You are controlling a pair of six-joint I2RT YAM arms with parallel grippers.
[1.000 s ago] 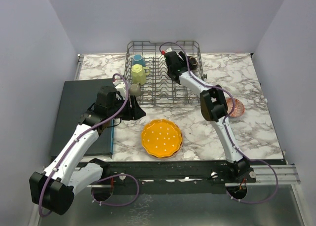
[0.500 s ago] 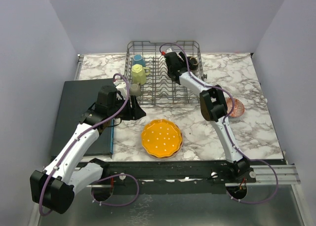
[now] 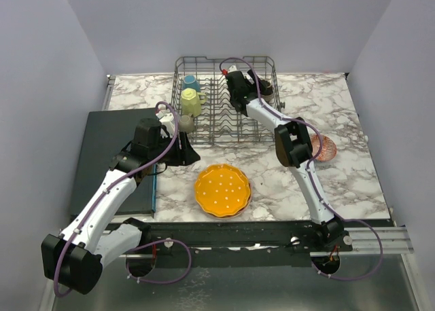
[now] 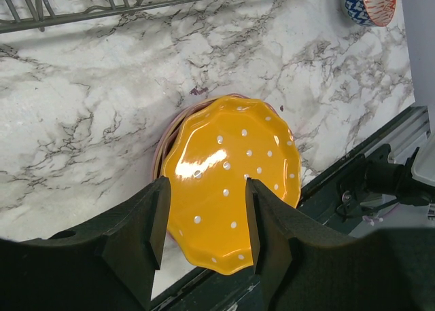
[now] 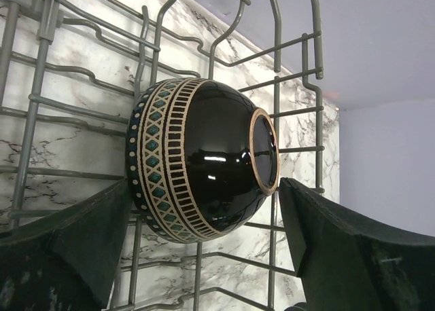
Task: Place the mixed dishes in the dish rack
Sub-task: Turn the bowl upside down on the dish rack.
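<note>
Though the rack (image 3: 204, 58) already holds some dishes, we judge loading roughly half done. Just in front of the rack, the orange plate (image 4: 231, 182) lies atop other plates (image 4: 162, 144). Inside its far right, the dark bowl (image 5: 204, 165) rests on its side; a patterned bowl (image 3: 323, 148) waits right of the rack. Three mugs (image 3: 192, 102) sit inside its left. The right gripper (image 5: 204, 185) straddles the dark bowl, jaws released; the left gripper (image 4: 205, 185) hovers empty, half spread, in front of the rack.

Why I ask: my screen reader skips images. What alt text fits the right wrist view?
A glossy dark brown bowl with a patterned band lies on its side in the grey wire dish rack, foot ring facing right. The right gripper stands wide open, one dark finger either side.
</note>
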